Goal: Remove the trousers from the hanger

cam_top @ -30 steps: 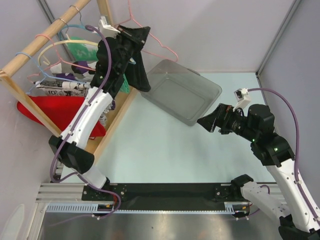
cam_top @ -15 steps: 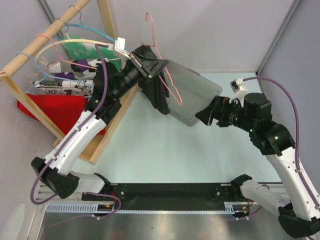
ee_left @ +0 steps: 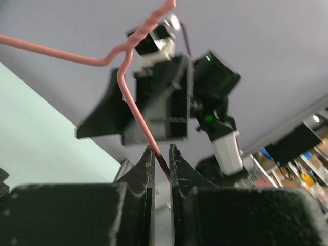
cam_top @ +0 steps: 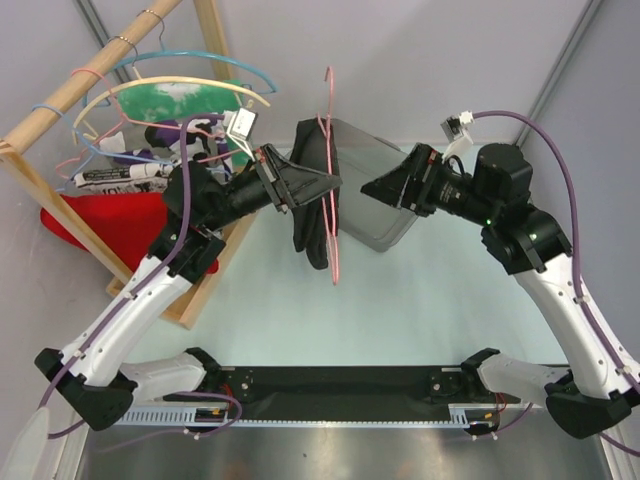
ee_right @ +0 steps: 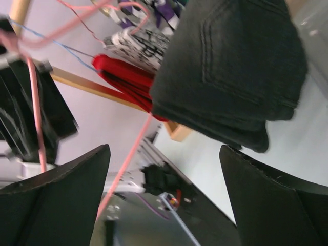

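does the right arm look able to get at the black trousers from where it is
Probably yes: the right gripper is open and faces the trousers, which hang from the pink hanger that the left gripper holds up. Nothing shows in between.

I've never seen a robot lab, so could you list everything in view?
trousers: one, black, hanging mid-air, centre
pink hanger: one, thin wire, carrying the trousers
bin: one, clear grey, centre back
rack: one, wooden, far left
blue hangers: at least two, on rack
cream hanger: one, on rack
red cloth: one, low at rack
patterned garments: number unclear, purple-and-white, on rack
table: one, pale green
left claw: one, black, shut on pink hanger
right claw: one, black, open, facing trousers
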You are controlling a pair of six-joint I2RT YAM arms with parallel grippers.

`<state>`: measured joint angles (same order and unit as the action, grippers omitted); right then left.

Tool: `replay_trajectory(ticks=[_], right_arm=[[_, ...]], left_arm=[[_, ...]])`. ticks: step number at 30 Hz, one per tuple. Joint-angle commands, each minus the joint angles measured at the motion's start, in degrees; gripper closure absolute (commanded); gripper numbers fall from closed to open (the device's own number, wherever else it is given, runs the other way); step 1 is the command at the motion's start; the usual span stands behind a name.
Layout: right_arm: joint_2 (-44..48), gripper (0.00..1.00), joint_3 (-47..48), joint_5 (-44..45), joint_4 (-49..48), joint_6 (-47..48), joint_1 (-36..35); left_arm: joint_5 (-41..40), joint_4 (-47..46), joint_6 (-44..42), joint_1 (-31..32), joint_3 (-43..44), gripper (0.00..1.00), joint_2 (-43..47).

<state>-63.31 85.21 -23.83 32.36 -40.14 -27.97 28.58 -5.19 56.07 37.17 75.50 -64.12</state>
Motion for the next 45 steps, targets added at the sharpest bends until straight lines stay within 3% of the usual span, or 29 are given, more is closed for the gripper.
replay_trajectory(ticks=[1,5,9,22,32,33,36,37,40,45], right_arm=[[-1.55,0.09,1.80,2.02,-11.43,-12.93,-2.00],[-1.99,0.13,1.28,11.15,-16.00,-18.47,-5.78],[-2.78,0.15,-0.13,12.23,-20.13,-25.66,-6.92],[-6.74,0.27,-1.98,20.39,-27.87,-35.44,-18.95],[-4.55,0.97,-7.07,28.66,-33.50,-43.08,-24.15],[-4.11,1.00,-8.03,29.80,-33.41,-43.44,-24.15],[-3.23,1.00,-9.44,30.60,-33.85,-44.41,-24.15],[-3.14,1.00,-9.62,30.69,-33.77,-44.41,-24.15],[-3.05,1.00,-10.06,30.69,-33.85,-44.41,-24.07],[-2.52,1.00,-11.12,30.95,-35.70,-45.38,-23.89]], left_arm=[[9.56,-12.47,-5.27,0.63,0.00,1.00,4.88],[14.31,-12.56,-6.76,0.71,-1.67,1.00,7.33],[17.90,-12.47,-8.52,0.71,-3.43,1.00,9.62],[23.27,-13.18,-11.69,1.77,-5.54,1.00,13.40],[18.54,-7.65,-14.76,1.94,-8.62,0.99,14.63],[17.75,-6.86,-15.03,1.94,-8.71,0.97,14.63],[14.50,-3.34,-16.35,1.94,-8.53,0.72,14.28],[14.05,-2.99,-16.26,1.94,-8.62,0.53,14.28],[12.82,-3.25,-15.82,1.94,-8.53,0.33,14.37],[13.08,-2.46,-16.26,1.94,-7.04,0.26,12.27]])
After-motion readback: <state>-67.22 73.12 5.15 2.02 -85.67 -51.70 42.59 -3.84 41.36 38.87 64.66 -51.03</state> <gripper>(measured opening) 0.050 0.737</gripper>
